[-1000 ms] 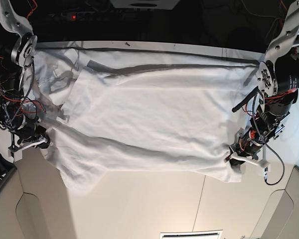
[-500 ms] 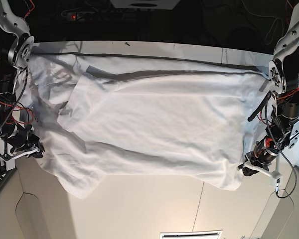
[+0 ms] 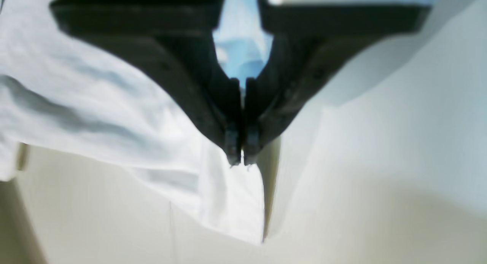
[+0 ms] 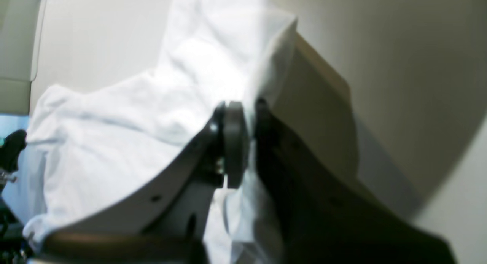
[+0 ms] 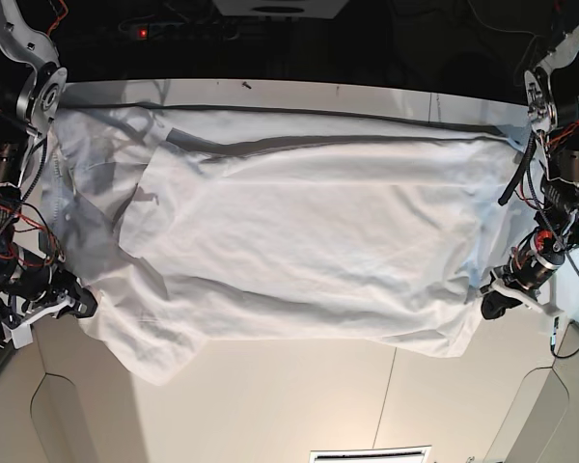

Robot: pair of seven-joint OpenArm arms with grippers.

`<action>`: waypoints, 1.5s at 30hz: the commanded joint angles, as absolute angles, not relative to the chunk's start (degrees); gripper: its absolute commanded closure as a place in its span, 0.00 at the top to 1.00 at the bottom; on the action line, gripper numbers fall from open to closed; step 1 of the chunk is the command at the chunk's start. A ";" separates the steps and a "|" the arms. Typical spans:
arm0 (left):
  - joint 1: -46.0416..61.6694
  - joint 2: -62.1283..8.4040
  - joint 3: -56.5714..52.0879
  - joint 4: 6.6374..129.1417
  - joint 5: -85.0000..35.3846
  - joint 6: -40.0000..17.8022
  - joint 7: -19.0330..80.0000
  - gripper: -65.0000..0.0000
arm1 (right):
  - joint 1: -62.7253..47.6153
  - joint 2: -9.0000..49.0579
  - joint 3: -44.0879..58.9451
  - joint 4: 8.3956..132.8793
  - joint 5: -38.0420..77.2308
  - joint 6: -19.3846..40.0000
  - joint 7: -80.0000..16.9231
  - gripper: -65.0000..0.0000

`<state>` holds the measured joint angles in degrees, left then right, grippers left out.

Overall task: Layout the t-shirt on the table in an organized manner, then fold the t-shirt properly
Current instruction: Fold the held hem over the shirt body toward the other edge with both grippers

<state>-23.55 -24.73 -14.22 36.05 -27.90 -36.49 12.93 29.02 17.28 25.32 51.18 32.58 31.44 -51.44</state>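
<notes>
Black cables [image 5: 212,29] behind, red light [image 5: 142,33]

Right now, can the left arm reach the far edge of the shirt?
Probably not at once. The left gripper is shut on the near corner of the shirt, so it would first have to let go. Otherwise nothing visible lies in its way.

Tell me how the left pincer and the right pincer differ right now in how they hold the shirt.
The left pincer shows dark fingers meeting at their tips on a corner of the t-shirt; the right pincer has two dark fingers, with cloth running between them. In the base view the left grips the shirt's right edge, the right its left edge. Both are shut on the shirt.
</notes>
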 commanded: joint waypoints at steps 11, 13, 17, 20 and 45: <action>-14.26 -25.76 -27.64 52.25 -41.39 -40.00 23.83 0.00 | 30.41 18.11 25.39 64.16 43.97 32.84 -65.39 0.00; -12.19 -25.76 -28.77 55.05 -44.05 -40.00 26.46 0.00 | 29.30 18.09 25.39 66.32 44.16 32.86 -65.39 0.00; -8.08 -25.76 -30.17 60.49 -47.31 -40.00 27.70 0.00 | 24.14 18.09 25.39 71.68 46.44 33.45 -65.45 0.00; -5.23 -25.74 -30.81 64.90 -49.01 -40.00 27.83 0.00 | 19.40 18.09 25.39 76.01 47.44 33.45 -65.39 0.00; 11.51 -25.71 -36.73 83.57 -52.62 -40.00 39.48 0.00 | 10.74 18.09 30.85 84.53 38.11 33.19 -61.28 0.00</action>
